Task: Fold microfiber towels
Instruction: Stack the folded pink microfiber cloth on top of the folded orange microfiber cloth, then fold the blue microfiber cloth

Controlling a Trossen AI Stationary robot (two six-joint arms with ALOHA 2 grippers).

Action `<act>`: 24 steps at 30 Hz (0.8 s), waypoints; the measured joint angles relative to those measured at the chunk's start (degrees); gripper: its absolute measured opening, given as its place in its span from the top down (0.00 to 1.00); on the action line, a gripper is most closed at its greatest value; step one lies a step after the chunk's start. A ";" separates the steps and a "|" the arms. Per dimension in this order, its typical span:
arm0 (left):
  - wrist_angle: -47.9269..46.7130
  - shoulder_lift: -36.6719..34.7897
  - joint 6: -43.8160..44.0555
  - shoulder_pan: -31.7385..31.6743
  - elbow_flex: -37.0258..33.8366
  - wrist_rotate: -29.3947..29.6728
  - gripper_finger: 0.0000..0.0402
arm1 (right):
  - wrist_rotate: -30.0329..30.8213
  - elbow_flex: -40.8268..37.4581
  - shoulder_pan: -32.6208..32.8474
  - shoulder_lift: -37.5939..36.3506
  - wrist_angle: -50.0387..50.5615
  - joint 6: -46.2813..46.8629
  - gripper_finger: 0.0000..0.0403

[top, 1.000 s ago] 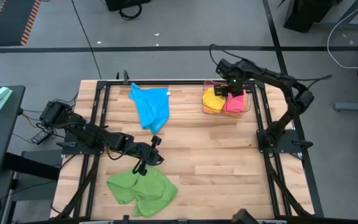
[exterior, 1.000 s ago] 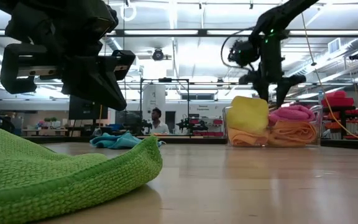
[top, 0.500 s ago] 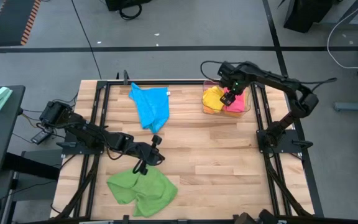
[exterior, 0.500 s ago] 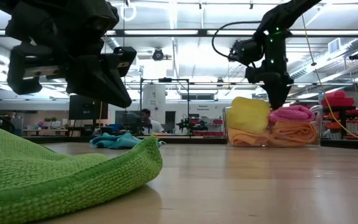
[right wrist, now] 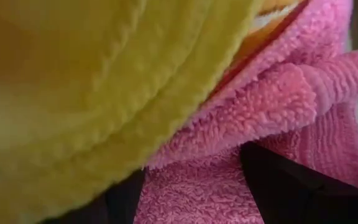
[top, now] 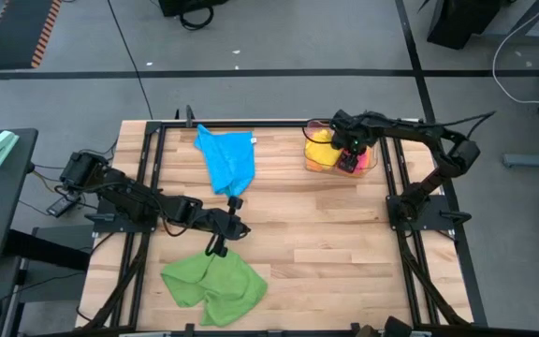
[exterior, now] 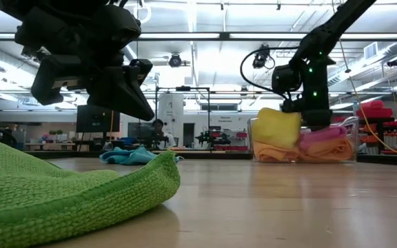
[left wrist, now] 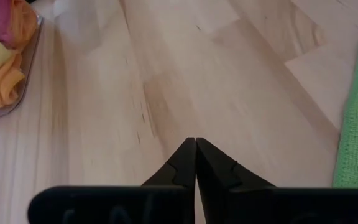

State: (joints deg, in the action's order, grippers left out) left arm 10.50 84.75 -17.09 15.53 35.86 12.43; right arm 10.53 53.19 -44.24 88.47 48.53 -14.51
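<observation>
Towels [top: 338,153] sat crammed in the bin [top: 373,165] at the table's far right corner, straddled by the right gripper [top: 348,159] spread wide over pink [right wrist: 229,162]; risked snagging yellow [right wrist: 73,93] too; left gripper [left wrist: 195,163] pinched empty.

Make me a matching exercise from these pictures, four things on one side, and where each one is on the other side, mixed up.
Things:
1. green towel
2. blue towel
3. pink towel
4. left gripper

Places:
A. in the clear bin at the far right
B. spread at the far edge, left of the bin
C. crumpled at the near edge
D. above bare wood, just beyond the green towel

Pairs: 1-C, 2-B, 3-A, 4-D
</observation>
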 joint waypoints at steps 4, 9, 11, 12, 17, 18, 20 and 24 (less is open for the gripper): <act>0.00 0.00 0.01 0.02 0.00 -0.03 0.94 | 0.24 2.80 0.01 0.02 7.36 0.57 0.34; -0.01 0.00 0.05 0.07 0.00 -0.02 0.96 | 1.62 9.86 0.15 -1.19 12.69 1.68 0.34; -0.02 0.00 0.06 0.07 0.00 -0.02 0.97 | 1.77 12.37 0.49 -2.12 13.25 3.04 0.34; -0.02 0.00 0.05 0.07 0.00 -0.02 0.97 | 2.18 13.28 0.71 -2.73 12.89 3.70 0.34; 0.10 0.00 -0.05 -0.18 0.00 -0.04 0.95 | 4.52 14.02 2.66 -5.46 7.90 5.33 0.34; 0.24 0.00 -0.05 -0.48 0.00 -0.04 0.94 | 4.59 13.99 2.99 -5.85 6.37 5.95 0.34; 0.30 0.00 -0.05 -1.23 0.00 0.16 0.93 | 4.47 13.98 3.45 -6.33 3.48 8.19 0.34; 0.31 0.00 -0.26 -3.40 0.00 7.95 0.92 | 4.49 13.91 4.64 -6.43 -4.26 13.04 0.34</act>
State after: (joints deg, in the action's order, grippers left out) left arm 10.81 84.75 -17.35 12.13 35.86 20.37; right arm 15.02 67.10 -39.60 82.03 44.27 -1.46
